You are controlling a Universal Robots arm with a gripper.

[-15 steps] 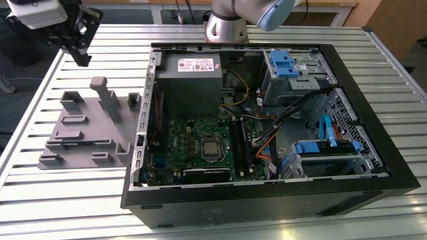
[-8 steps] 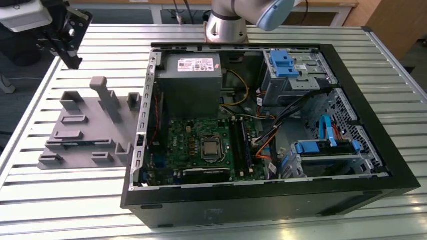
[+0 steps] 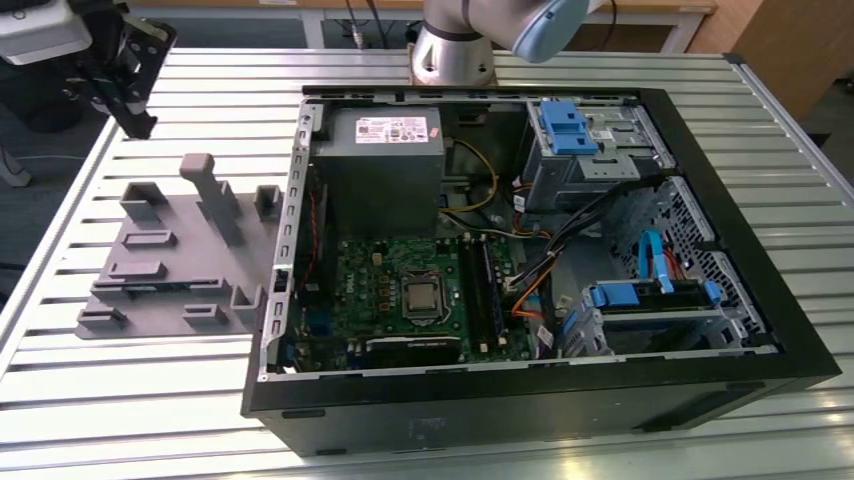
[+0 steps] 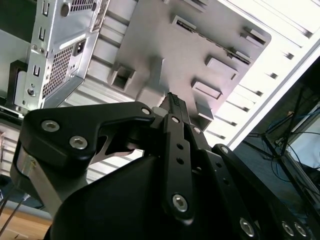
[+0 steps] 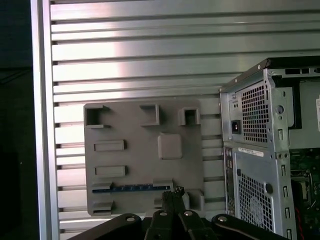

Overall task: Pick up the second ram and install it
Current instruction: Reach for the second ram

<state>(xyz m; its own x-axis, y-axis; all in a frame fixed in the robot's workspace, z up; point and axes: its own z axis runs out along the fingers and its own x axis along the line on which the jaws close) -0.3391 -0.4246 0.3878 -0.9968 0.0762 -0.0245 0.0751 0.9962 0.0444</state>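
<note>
1. Lying on its long edge in a slot of the grey fixture point(image 5: 145, 150), the second ram point(image 5: 132, 188) appears in the first wrist view as a thin dark strip with a blue-green tint.
2. Its long axis runs along the slats of the bench point(image 5: 150, 50), with one end pointing toward the computer case point(image 5: 265, 150) and the other away from it.
3. The slot lies along one outer edge of the fixture, and the case stands just beside the fixture.
4. The exterior view shows the case point(image 3: 534, 400) lying open, with the motherboard point(image 3: 414, 290) and power supply point(image 3: 380, 150) exposed. The fixture point(image 3: 167, 265) sits at its side toward the exterior view's left. I cannot pick out the stick there.
5. The second wrist view looks past the fingers point(image 4: 176, 107) onto the fixture point(image 4: 165, 45) at a slant. The stick shows there as a thin dark strip.
6. The fingers point(image 5: 173, 196) look pressed together and pinch nothing.
7. In the exterior view the fingers point(image 3: 138, 122) hang above the bench point(image 3: 160, 400), beyond the fixture's far end, touching neither fixture nor stick.
</note>
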